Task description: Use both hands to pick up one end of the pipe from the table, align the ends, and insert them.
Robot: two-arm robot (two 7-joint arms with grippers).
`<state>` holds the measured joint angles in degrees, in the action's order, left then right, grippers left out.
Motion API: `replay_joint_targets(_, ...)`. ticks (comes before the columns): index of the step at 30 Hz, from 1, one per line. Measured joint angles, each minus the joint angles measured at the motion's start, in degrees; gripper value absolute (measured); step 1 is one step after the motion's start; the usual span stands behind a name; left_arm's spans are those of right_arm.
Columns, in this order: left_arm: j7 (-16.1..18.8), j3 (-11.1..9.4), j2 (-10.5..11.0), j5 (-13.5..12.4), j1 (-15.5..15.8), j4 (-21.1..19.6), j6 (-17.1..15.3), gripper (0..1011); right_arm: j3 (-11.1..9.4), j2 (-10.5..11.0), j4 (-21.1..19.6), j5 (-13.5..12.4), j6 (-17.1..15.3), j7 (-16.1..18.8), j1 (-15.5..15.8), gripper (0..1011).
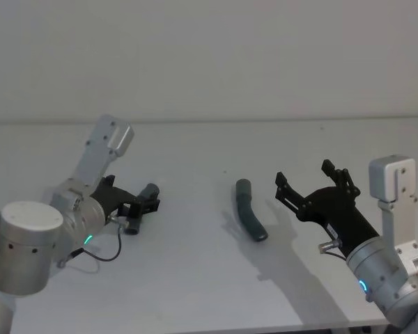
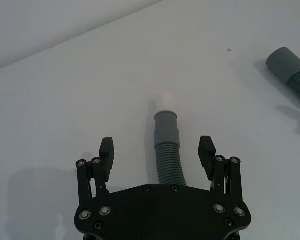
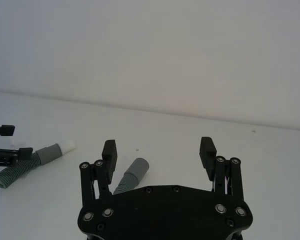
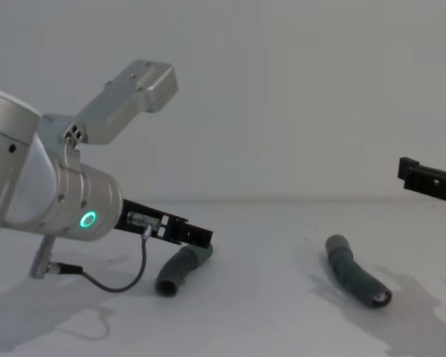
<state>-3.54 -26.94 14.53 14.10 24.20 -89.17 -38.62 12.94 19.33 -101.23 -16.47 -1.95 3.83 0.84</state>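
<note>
In your chest view the right gripper (image 4: 430, 181) is cut off by the right edge. The body of your left gripper (image 2: 157, 146) hides the near end of the white-tipped pipe piece (image 2: 167, 131); the right gripper's body hides that of the socket piece (image 3: 135, 170).

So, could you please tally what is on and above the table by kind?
Pipe pieces: 2 (the white-tipped pipe piece and the all-grey pipe piece)
Grippers: 2 (the left gripper and the right gripper, both open)
Table: 1
Total: 5
</note>
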Motion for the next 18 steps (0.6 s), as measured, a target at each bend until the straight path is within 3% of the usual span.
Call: replay_joint_targets(18,-0.39,0.96,-2.31,-0.01,2.01,3.91,-1.6,1001,0.0,0.0,0.0,0.0,0.0,0.0,0.0,1002)
